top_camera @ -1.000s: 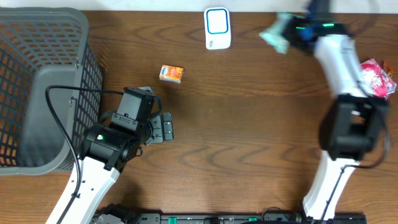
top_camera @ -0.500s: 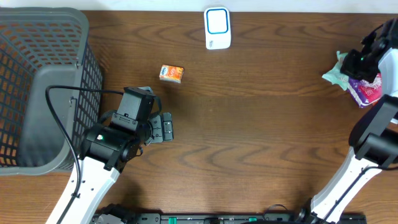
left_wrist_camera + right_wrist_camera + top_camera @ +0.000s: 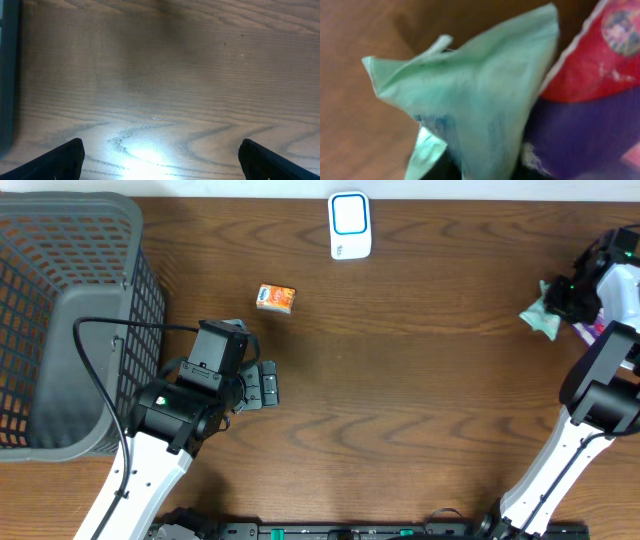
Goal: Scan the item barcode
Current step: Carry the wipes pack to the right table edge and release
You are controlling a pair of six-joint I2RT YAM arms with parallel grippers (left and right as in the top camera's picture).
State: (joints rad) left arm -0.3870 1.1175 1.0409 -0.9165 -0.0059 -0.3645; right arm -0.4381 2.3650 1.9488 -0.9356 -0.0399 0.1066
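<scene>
Evenly lit overhead view, bright glare patch on the table (image 3: pixel 150 100) under left wrist, right wrist close-up blurred

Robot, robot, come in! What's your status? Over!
Left gripper empty, jaws wide open over the table. Right gripper at green packet, far right edge; grip unclear. Scanner sits top centre; nothing lies between.

On the table (image 3: pixel 400 410): basket (image 3: pixel 60 330) at far left; small box (image 3: pixel 275 298) to its right, nearer the back; scanner (image 3: pixel 349 225) at the back edge, near the middle; pouch (image 3: pixel 541 312) at far right, lying against a packet (image 3: pixel 580 125) on its right side, well apart from the rest.
</scene>
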